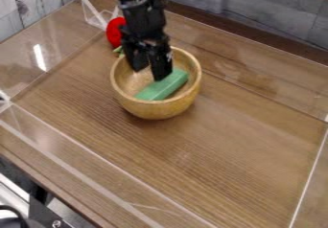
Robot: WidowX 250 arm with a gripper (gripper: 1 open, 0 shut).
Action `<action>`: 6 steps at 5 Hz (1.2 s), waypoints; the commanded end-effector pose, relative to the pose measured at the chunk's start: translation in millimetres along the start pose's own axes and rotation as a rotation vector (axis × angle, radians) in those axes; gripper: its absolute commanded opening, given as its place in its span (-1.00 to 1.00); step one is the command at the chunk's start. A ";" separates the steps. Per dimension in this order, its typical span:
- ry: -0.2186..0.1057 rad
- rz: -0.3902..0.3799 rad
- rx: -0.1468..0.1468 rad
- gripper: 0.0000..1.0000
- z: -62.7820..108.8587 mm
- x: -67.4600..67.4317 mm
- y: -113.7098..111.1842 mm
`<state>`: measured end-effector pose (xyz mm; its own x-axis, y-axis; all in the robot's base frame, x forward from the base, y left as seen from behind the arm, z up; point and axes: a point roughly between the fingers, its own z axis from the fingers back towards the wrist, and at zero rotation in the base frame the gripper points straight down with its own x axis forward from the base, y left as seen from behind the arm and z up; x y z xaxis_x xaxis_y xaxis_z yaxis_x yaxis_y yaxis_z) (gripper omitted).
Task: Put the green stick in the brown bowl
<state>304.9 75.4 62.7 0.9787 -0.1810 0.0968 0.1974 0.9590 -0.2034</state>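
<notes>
The brown bowl [155, 104] is a round wooden bowl sitting on the table left of centre. Inside it lies the green stick [167, 86], a flat mint-green block leaning against the right inner wall. My gripper [149, 62] hangs over the bowl's back half, just above the stick's upper left side. Its black fingers [163, 63] stand apart, open, with nothing between them. The stick rests free in the bowl.
A small red strawberry-like toy [117, 30] lies behind the bowl, partly hidden by the arm. Clear plastic walls [38, 59] ring the wooden tabletop [244, 146]. Bare wood stretches to the right and front of the bowl.
</notes>
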 end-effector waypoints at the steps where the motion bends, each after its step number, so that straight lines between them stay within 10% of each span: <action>1: -0.111 0.014 0.037 1.00 38.5 8.4 -0.9; 4: -0.195 0.065 0.037 1.00 77.3 10.9 -5.9; 6: -0.245 0.184 0.068 1.00 75.7 22.9 -62.3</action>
<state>308.3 24.1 135.4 0.9693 0.0369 0.2430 0.0101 0.9818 -0.1895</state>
